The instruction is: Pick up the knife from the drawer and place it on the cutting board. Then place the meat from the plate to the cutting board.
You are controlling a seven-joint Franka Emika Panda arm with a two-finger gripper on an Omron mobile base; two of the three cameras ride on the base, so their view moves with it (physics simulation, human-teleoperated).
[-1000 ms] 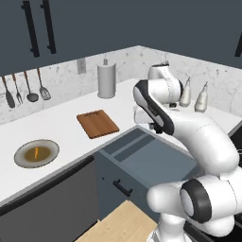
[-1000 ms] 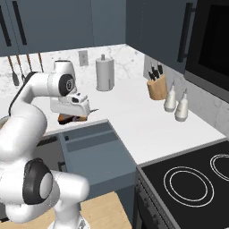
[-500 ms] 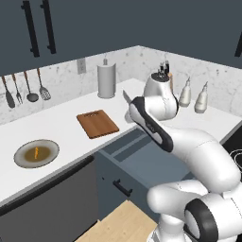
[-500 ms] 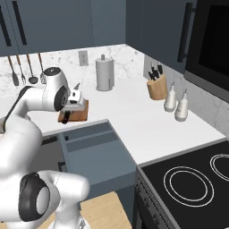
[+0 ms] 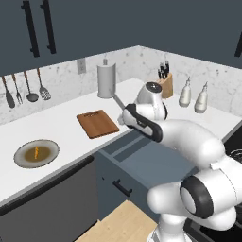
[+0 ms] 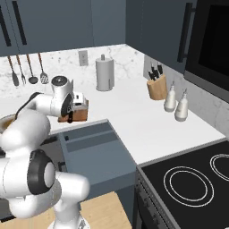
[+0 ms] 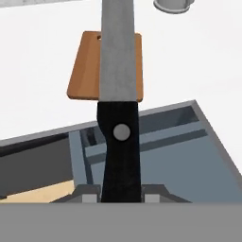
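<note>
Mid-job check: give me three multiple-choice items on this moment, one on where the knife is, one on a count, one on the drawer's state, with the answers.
1. Where is the knife?
A. Lying in the drawer
B. Held in the pincer, blade pointing toward the cutting board
C. Flat on the plate

2. How many utensils hang on the wall left of the paper towel roll?
A. Four
B. One
C. Seven

3. What state is the drawer in?
A. Shut
B. Pulled out
C. Removed and set on the counter

Answers: 1 B, the hand view shows the black handle clamped between the fingertips, above the drawer. 2 A, four utensils show in the left base view. 3 B, its box stands out from the cabinet front in both base views.
</note>
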